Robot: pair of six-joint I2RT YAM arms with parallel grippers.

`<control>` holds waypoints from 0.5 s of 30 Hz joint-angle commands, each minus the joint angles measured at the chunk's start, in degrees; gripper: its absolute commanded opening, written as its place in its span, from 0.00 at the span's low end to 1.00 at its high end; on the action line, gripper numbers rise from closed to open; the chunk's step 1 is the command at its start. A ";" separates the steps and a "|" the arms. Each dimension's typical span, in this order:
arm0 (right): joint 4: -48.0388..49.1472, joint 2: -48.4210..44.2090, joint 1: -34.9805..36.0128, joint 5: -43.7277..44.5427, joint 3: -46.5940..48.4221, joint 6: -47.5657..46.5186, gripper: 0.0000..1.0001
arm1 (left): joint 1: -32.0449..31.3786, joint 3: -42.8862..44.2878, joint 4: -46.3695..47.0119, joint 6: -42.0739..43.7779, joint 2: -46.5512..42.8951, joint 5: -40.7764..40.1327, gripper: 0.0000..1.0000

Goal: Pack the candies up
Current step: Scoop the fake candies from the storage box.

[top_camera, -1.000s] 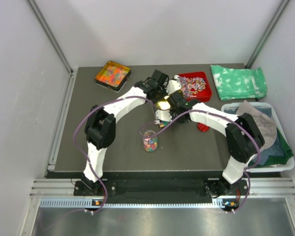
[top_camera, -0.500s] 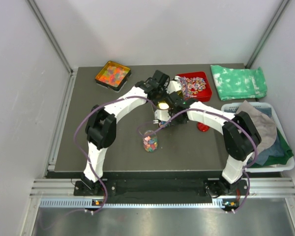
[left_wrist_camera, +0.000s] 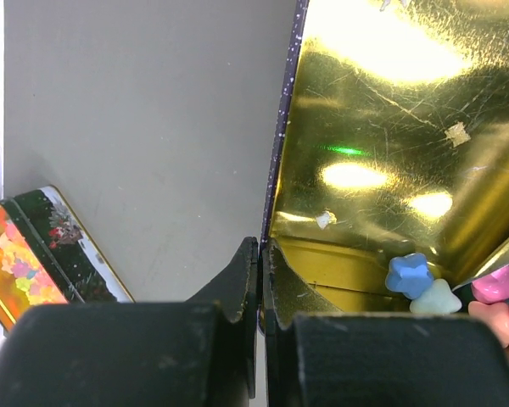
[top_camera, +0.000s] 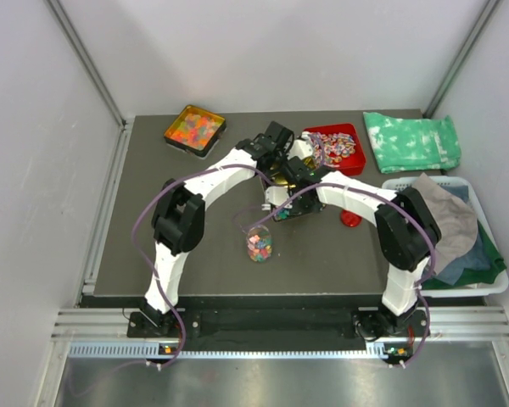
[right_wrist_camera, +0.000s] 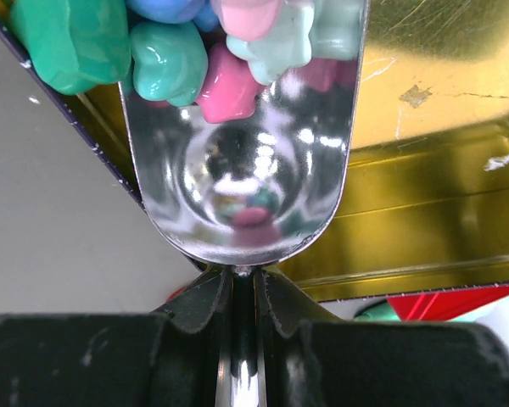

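The candies [right_wrist_camera: 165, 59] are small pastel sweets in green, pink and blue, lumpy and star-like. They sit at the mouth of a metal scoop [right_wrist_camera: 237, 170] over a gold tin [right_wrist_camera: 441, 127]. My right gripper [right_wrist_camera: 243, 275] is shut on the scoop's handle. My left gripper [left_wrist_camera: 260, 250] is shut on the gold tin's side wall [left_wrist_camera: 276, 170]; a few candies [left_wrist_camera: 424, 288] lie in the tin's corner. In the top view both grippers, left [top_camera: 278, 167] and right [top_camera: 280, 193], meet at the table's middle back. A glass jar [top_camera: 259, 244] partly filled with candies stands in front of them.
An orange-yellow tray of gummy sweets [top_camera: 194, 129] is at the back left. A red tray of striped wrapped sweets [top_camera: 335, 146] is behind the grippers. A red lid [top_camera: 350, 219] lies right of the jar. A green cloth [top_camera: 411, 141] and a basket of cloths [top_camera: 483, 284] are at the right.
My right arm has shifted only a little, keeping the scoop over the gold tin, which still partly shows from above. The left arm and the jar stay put.
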 commanded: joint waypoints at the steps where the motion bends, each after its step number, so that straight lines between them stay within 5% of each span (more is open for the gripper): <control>1: -5.37 2.67 -0.11 -3.38 3.94 4.68 0.00 | -0.01 3.48 4.49 -0.82 -0.02 -3.14 0.00; 15: -6.52 4.96 -0.91 -7.77 7.29 12.94 0.00 | -0.01 3.83 2.11 -0.64 0.77 -3.41 0.00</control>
